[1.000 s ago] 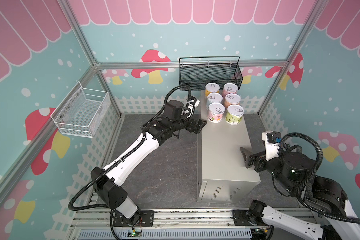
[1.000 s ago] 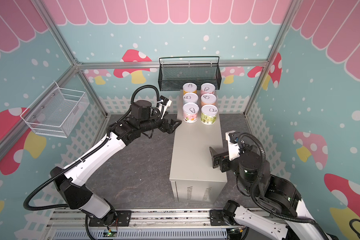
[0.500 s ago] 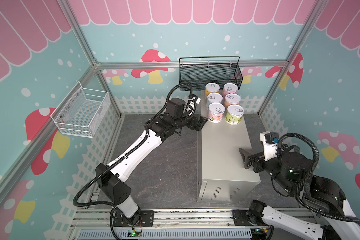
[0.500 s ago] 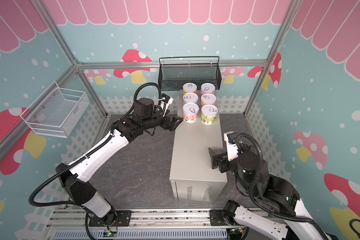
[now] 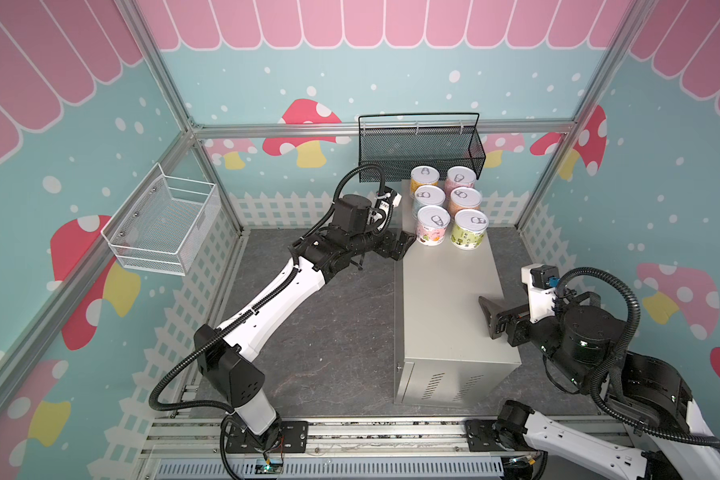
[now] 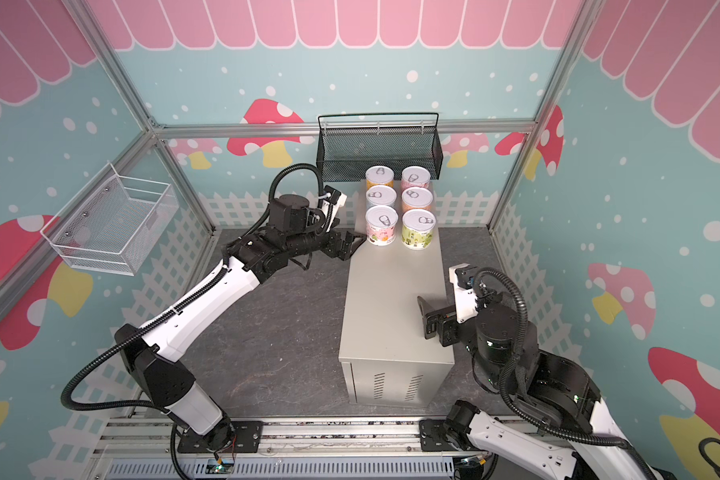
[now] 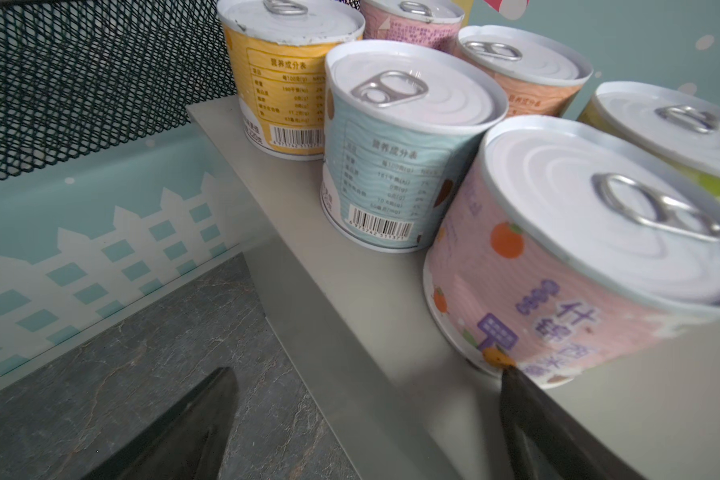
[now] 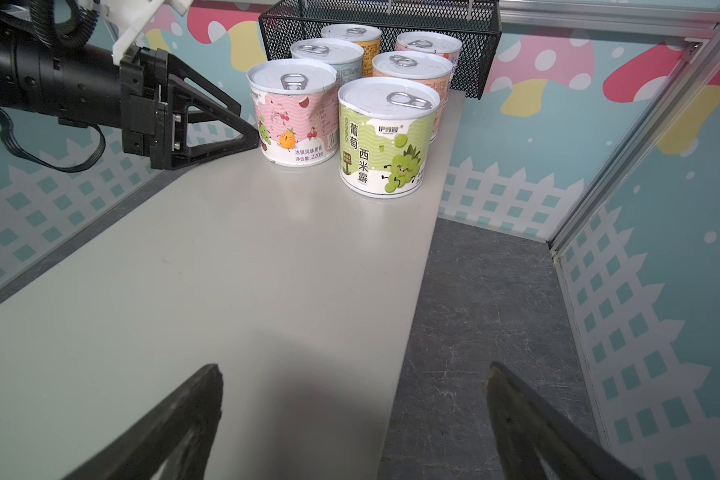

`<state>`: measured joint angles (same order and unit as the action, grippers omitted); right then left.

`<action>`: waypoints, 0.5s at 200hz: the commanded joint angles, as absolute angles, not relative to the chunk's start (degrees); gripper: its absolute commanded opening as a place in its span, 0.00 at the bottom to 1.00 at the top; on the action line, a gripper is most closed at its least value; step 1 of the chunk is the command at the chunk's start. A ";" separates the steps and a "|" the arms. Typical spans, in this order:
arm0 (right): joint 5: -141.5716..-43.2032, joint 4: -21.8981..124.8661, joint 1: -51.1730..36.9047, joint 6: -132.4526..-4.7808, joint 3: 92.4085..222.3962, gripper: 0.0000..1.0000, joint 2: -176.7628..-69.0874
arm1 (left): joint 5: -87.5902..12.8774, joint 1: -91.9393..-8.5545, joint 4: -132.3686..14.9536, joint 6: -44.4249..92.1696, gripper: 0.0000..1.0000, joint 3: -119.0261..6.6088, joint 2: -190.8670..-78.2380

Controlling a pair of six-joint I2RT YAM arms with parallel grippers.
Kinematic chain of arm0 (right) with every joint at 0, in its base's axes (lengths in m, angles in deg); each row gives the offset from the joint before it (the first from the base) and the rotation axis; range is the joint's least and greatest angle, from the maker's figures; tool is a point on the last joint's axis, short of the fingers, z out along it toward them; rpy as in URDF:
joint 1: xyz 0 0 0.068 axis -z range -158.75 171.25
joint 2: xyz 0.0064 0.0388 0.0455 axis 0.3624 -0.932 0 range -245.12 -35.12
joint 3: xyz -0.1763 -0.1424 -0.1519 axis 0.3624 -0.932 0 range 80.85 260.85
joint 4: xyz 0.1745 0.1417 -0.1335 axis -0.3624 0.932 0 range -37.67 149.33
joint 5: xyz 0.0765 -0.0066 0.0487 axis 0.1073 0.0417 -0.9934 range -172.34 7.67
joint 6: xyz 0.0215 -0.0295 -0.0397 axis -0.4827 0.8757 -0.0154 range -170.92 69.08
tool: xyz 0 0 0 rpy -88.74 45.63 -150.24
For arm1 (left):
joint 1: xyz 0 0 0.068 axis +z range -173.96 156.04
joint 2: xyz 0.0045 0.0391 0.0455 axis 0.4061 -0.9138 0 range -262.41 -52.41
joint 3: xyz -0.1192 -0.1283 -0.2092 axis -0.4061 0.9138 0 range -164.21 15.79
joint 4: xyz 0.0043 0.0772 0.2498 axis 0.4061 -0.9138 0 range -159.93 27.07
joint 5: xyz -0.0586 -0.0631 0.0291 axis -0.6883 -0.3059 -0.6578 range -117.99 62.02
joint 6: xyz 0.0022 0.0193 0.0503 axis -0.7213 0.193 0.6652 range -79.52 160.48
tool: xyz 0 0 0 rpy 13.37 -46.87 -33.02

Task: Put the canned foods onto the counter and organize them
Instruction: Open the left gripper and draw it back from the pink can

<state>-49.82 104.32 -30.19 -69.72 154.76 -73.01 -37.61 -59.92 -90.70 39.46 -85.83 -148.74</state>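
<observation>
Teal walls [image 5: 391, 62] — mushroom print, grey stone floor [image 5: 341, 332]

This is a robot lab cell dressed as a toy shop: aluminium posts [image 5: 155, 62] hold printed walls [image 5: 391, 83] with a pink awning [image 5: 350, 25], mushrooms [image 5: 304, 120] and a white fence [image 5: 283, 208]. Two robot arms [image 5: 267, 303] are bolted to a rail [image 5: 350, 434] at the near edge. A black basket [image 5: 416, 149] and a white basket [image 5: 163, 224] hang on the far and left walls; cans [image 5: 433, 220] stand in rows on a metal cabinet [image 5: 445, 299].

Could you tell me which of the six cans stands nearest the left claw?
The pink-white can beside the green can; only it has the left claw right alongside.
</observation>
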 commanded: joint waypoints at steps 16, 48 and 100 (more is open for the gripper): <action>-49.62 104.45 -30.50 -70.74 154.33 1.00 -72.30 | -36.14 -59.19 -94.10 40.22 0.98 -86.25 -151.37; -49.54 104.45 -30.49 -70.82 154.19 1.00 -72.39 | -36.17 -59.08 -94.22 40.20 0.98 -86.47 -151.68; -49.38 104.54 -30.47 -70.91 154.16 0.99 -73.04 | -34.79 -58.85 -94.33 39.52 0.98 -85.44 -149.18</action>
